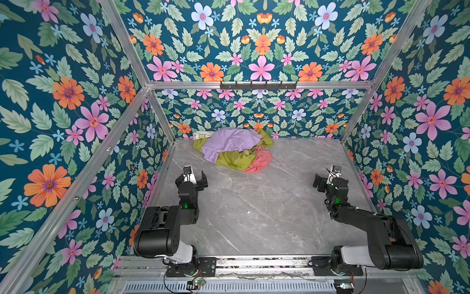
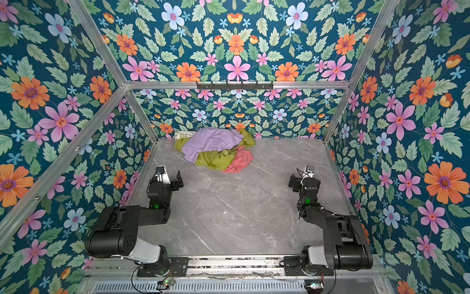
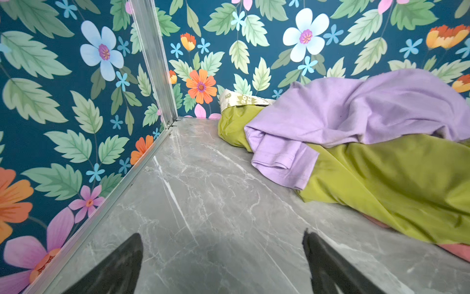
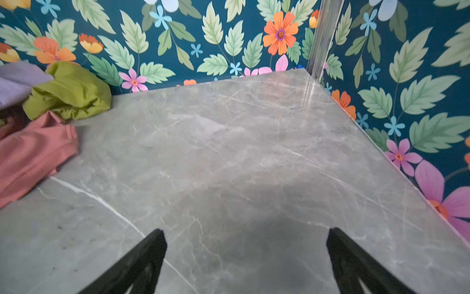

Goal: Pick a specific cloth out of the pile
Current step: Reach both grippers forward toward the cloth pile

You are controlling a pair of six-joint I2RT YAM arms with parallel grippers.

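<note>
Your salmon-pink cloth [image 1: 259, 161] pokes out at the near-right edge of the pile [image 1: 230, 142], half buried under the olive-green cloth [image 1: 232, 161]. The cream fabric [image 3: 241, 100] has print you can't read. Your left gripper [image 3: 222, 233] and right gripper [image 4: 246, 229] both gape wide, holding nothing.

Plain salmon-pink on the cloth [image 1: 260, 161], lower right of the pile [image 1: 232, 150] in a top view. Above it, a lilac-purple garment [image 1: 229, 142], an olive-green garment [image 1: 230, 162], and cream printed fabric [image 1: 199, 135] at upper left. Grey white-veined marble on the table [image 1: 254, 208]; teal floral print on the walls [image 1: 254, 38].
</note>
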